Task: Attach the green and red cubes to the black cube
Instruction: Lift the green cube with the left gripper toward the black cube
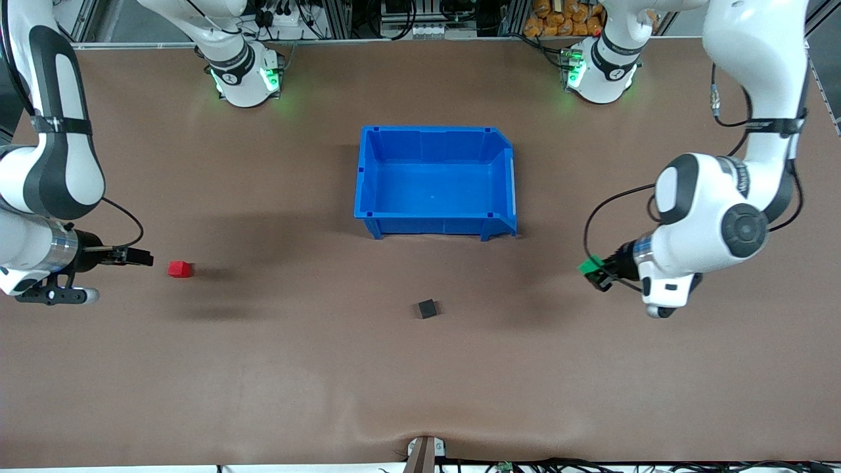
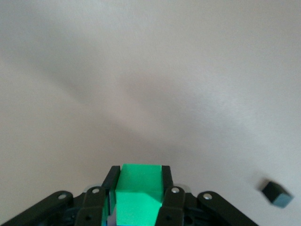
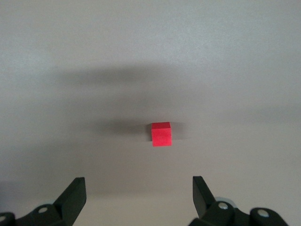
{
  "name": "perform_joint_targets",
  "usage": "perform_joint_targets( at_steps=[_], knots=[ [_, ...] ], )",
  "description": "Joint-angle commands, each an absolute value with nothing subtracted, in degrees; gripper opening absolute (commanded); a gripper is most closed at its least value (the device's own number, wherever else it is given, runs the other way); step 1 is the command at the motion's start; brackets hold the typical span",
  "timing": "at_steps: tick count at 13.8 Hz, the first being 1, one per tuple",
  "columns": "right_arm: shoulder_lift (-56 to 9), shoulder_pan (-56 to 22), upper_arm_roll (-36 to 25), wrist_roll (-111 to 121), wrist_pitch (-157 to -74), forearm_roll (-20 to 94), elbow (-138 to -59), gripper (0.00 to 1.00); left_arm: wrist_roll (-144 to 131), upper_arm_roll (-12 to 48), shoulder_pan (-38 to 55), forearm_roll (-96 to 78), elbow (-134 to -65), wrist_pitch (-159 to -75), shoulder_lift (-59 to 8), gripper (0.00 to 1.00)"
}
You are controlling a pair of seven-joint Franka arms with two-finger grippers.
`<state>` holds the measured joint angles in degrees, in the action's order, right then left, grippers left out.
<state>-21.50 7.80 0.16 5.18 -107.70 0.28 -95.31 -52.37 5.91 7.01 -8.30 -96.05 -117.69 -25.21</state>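
While left fingers (image 2: 139, 186) clamp green cube (image 2: 137, 197), right fingers (image 3: 138, 197) wide, red cube (image 3: 161, 133) matte.

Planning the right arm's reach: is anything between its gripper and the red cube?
Nothing visible. The right gripper is open and faces the red cube, with only bare table between them. The black cube and blue bin sit well toward the table's middle.

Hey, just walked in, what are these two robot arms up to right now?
The left gripper is shut on the green cube, held over the table toward the left arm's end. The right gripper is open, pointing at the red cube, which sits on the table ungrasped. The black cube lies alone, nearer the front camera than the blue bin. Nothing is attached yet.
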Motion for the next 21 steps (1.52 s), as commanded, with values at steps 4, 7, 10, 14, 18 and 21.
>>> perform_joint_targets(
  at_steps=[4, 7, 10, 14, 18, 21],
  knots=[
    [-23.38, 8.88, 1.05, 5.80, -109.07, 0.18, -95.19, 1.00, -72.20, 6.06, 8.87, -10.54, -89.85, -116.19, -29.95, 0.00],
    [-24.95, 9.67, 1.05, 5.80, -110.21, 0.18, -95.19, 1.00, -85.31, 5.98, 12.29, -10.64, -82.46, -117.24, -36.37, 0.00],
    [-25.84, 10.28, 1.05, 5.80, -110.30, 0.26, -95.19, 1.00, -91.04, 6.06, 13.88, -10.81, -81.92, -121.72, -38.14, 0.00],
    [-26.80, 10.20, 1.05, 5.80, -110.74, 0.26, -95.19, 1.00, -98.42, 6.06, 17.13, -11.43, -81.74, -130.23, -41.65, 0.00],
    [-28.39, 10.28, 1.06, 5.80, -112.59, 0.35, -95.19, 1.00, -104.57, 5.89, 20.29, -11.43, -81.04, -137.44, -45.43, 0.00],
    [-29.09, 10.20, 1.05, 5.80, -113.81, 0.26, -95.27, 1.00, -109.23, 5.98, 22.14, -11.51, -79.72, -138.86, -47.28, 0.00]
  ],
)
